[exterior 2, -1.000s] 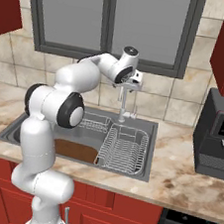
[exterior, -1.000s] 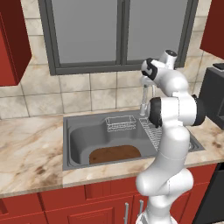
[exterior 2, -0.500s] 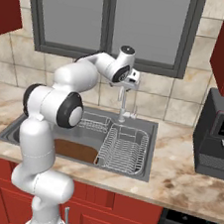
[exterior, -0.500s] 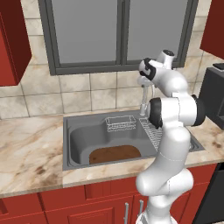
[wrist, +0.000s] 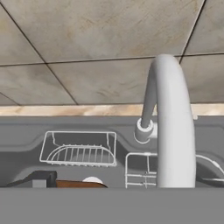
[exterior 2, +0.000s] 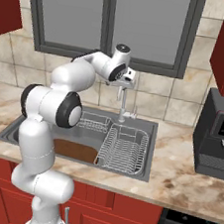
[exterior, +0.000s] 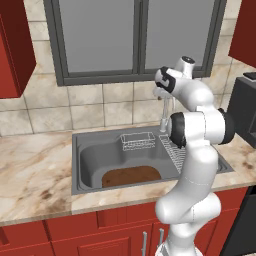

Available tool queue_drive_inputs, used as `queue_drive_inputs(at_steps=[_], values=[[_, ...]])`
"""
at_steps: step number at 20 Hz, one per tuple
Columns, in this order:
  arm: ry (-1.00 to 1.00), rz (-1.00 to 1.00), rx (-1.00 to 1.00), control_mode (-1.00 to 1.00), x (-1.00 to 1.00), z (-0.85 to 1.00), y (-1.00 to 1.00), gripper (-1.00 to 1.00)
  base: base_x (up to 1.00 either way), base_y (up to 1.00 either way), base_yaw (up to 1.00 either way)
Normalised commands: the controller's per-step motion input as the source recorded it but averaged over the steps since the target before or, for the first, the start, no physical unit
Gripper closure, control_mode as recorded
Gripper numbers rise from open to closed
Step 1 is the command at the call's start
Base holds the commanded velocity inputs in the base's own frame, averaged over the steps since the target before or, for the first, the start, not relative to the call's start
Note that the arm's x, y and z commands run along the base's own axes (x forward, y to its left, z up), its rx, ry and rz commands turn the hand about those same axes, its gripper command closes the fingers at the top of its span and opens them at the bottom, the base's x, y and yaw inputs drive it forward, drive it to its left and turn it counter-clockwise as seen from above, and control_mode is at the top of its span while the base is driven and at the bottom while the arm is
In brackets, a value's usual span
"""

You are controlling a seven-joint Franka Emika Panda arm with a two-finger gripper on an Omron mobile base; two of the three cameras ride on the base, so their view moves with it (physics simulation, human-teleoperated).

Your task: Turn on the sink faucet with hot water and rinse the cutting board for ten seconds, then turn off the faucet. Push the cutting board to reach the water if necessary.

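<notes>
While unlabelled, sink faucet (wrist: 173, 131) — cutting board (exterior: 131, 176) below

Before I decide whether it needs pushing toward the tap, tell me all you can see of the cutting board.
The cutting board is a flat, dark brown, speckled slab with rounded corners. It lies on the floor of the sink, against the near wall and left of the dish rack. In the right base view the arm hides part of it. It looks dry; no water runs from the sink faucet, and nothing grips or rests on it.

White arm folded high, pincer (exterior 2: 126, 85) spread wide, pointing down
</notes>
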Motion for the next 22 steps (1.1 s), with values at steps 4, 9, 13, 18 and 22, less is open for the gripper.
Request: queue_drive_inputs(at_steps=[4, 9, 13, 18, 22], values=[[0.00, 0.00, -0.02, -1.00, 0.00, 0.00, 0.45, -1.00, 0.00, 0.00, 0.00], [0.00, 0.00, -0.03, -1.00, 0.03, 0.00, 0.50, -1.00, 0.00, 0.00, 0.00], [0.00, 0.00, -0.04, -1.00, 0.06, -0.01, 0.55, -1.00, 0.00, 0.00, 0.00], [0.00, 0.00, -0.03, -1.00, 0.06, -0.01, 0.54, -1.00, 0.00, 0.00, 0.00], [0.00, 0.00, -0.03, -1.00, 0.11, -0.01, 0.54, -1.00, 0.00, 0.00, 0.00]])
